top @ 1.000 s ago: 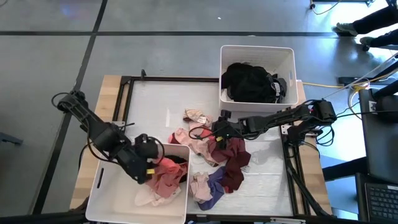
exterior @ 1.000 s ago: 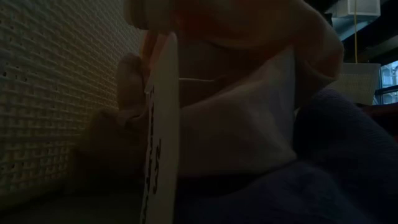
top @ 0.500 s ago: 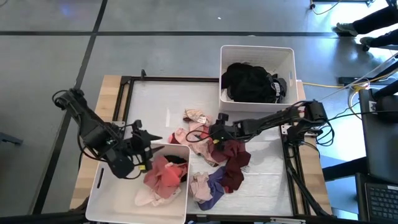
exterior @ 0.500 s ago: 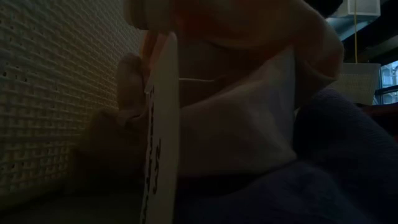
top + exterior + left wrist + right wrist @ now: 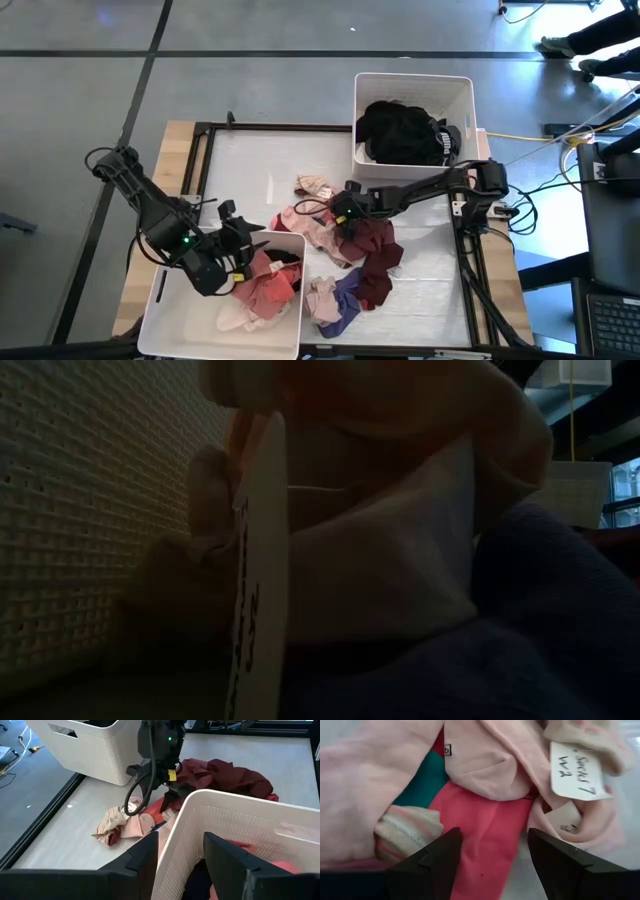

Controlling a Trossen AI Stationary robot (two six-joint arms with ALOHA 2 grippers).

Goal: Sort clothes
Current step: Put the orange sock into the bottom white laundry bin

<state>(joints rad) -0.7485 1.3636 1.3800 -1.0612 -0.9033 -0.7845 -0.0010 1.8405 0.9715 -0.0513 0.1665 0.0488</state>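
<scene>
Left end effector [image 5: 243, 252] hanging open, empty, straddling near bin [image 5: 165, 300] rim. Right end effector [image 5: 338, 212] hovering open over clothes [image 5: 350, 255] piling mid-bench [image 5: 250, 160], probably not gripping anything.

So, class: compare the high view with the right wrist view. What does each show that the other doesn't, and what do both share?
Only the high view: the left gripper, open over the near white bin, and the far bin of black clothes.

Only the right wrist view: a handwritten tag, a teal piece and a striped sock.

Both: the open right gripper over pink garments.
</scene>
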